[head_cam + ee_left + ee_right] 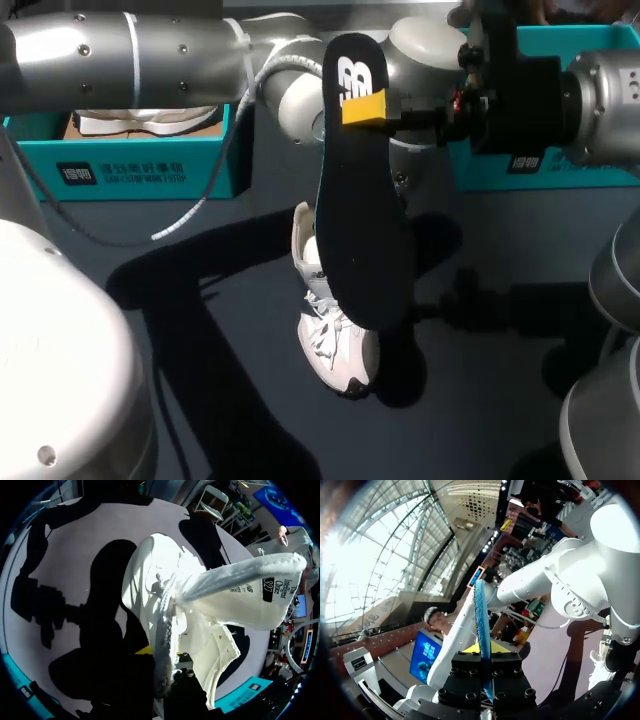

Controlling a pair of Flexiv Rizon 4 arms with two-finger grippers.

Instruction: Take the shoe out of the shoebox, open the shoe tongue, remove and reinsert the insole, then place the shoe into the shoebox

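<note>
My right gripper [362,108] is shut on a black insole [365,240] and holds it upright above the table's middle. In the right wrist view the insole [481,610] stands edge-on, clamped in that gripper [484,655]. Behind and below it is the white shoe [330,340], toe toward the front. My left arm [150,45] reaches in from the left, its gripper hidden behind the insole. In the left wrist view the left gripper [162,662] is shut on the shoe's [150,580] upper edge, with the tongue [240,590] pulled out sideways. I cannot tell whether the shoe touches the table.
A teal shoebox [140,165] at the back left holds another pale shoe [150,122]. A second teal box [560,165] stands at the back right, behind my right arm. The dark table [250,420] runs on in front of the shoe.
</note>
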